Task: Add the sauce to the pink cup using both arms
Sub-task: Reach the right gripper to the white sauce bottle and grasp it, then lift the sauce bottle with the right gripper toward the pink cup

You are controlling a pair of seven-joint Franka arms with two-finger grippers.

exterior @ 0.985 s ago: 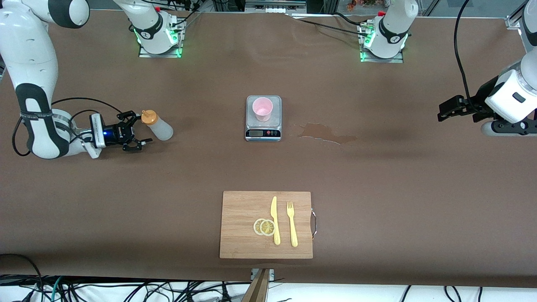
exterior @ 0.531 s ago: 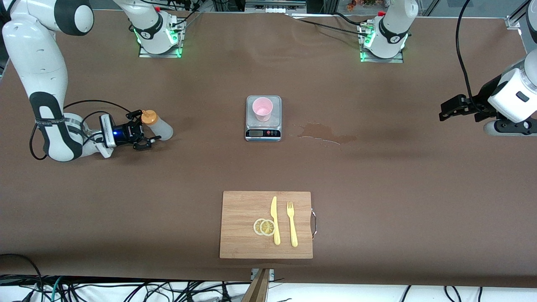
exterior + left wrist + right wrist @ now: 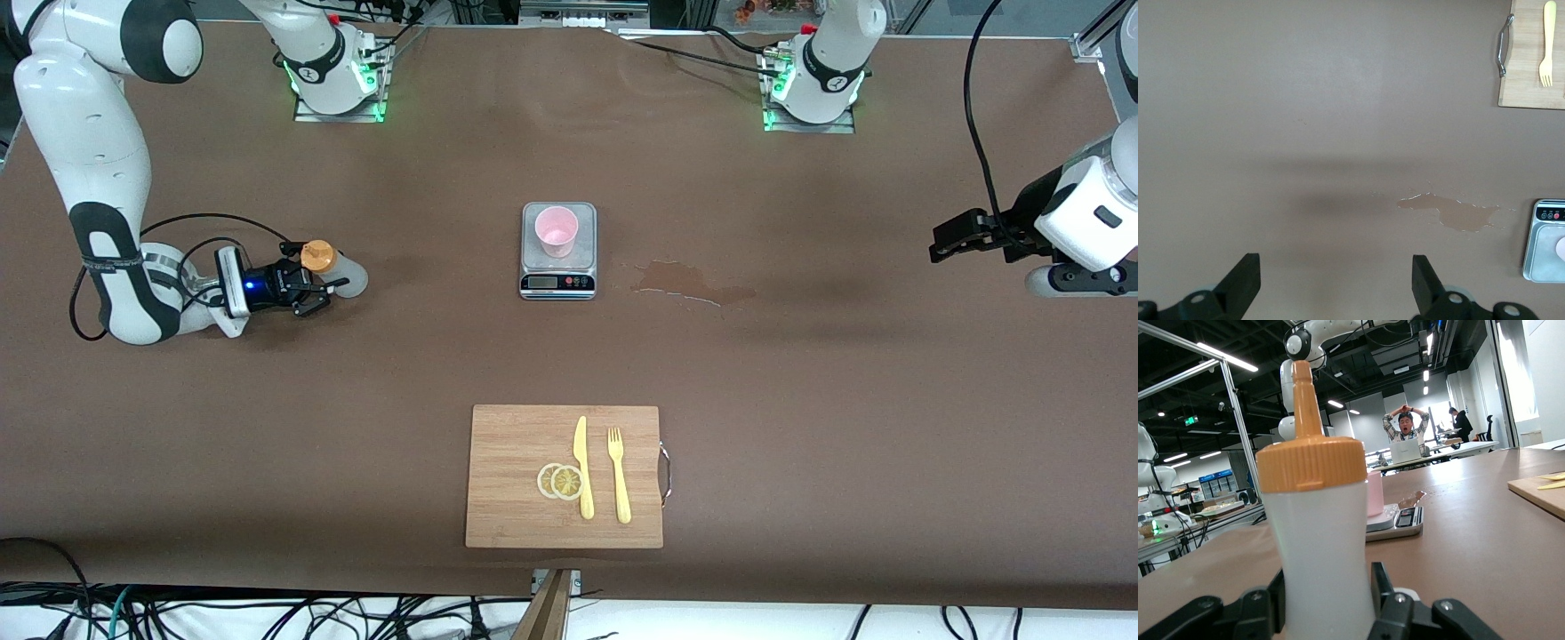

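The right gripper (image 3: 318,286) sits low at the right arm's end of the desk (image 3: 444,356), its jaws closed against the sides of the sauce bottle (image 3: 338,274). In the right wrist view the two black fingers (image 3: 1386,597) press the whitish body of the bottle from either side, and the orange cap with its nozzle stands upright above them. The bottom of the bottle is cut off there by the picture's lower edge, so whether it rests on the desk cannot be told.

The pink cup (image 3: 556,230) stands upright on a small kitchen scale (image 3: 557,252) at the middle of the desk, well apart from the bottle. In the right wrist view the bottle covers most of the cup.

The left gripper (image 3: 956,236) hangs over the left arm's end of the desk and waits, its jaws spread wide with nothing between them. The left wrist view shows only the fingertips (image 3: 1243,280), cut off at the edge.

Beside the scale, toward the left arm's end, lies a wet stain (image 3: 689,282). Nearer the front camera is a wooden cutting board (image 3: 507,480) carrying two lemon slices (image 3: 560,481), a yellow knife (image 3: 582,467) and a yellow fork (image 3: 619,474).
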